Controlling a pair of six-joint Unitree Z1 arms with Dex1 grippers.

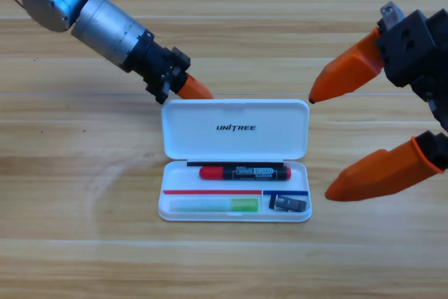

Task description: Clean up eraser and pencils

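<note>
A white case [183,131] lies open in the middle of the table, its lid tilted up behind the tray. In the tray's upper slot rests the red marker with a black barrel [245,172]. Below it the light-green stick [213,205] sits at the left, and the small dark eraser [288,204] fills the lower right compartment. My left gripper [196,90] points down-right, its orange tip just at the lid's back left corner. My right gripper [320,146] hangs open to the right of the case, holding nothing, one jaw near the lid's back right corner.
The case lid carries a dark logo [236,128]. Bare wooden table [84,194] surrounds the case on the left, front and back. The right arm's black body [420,47] fills the upper right corner.
</note>
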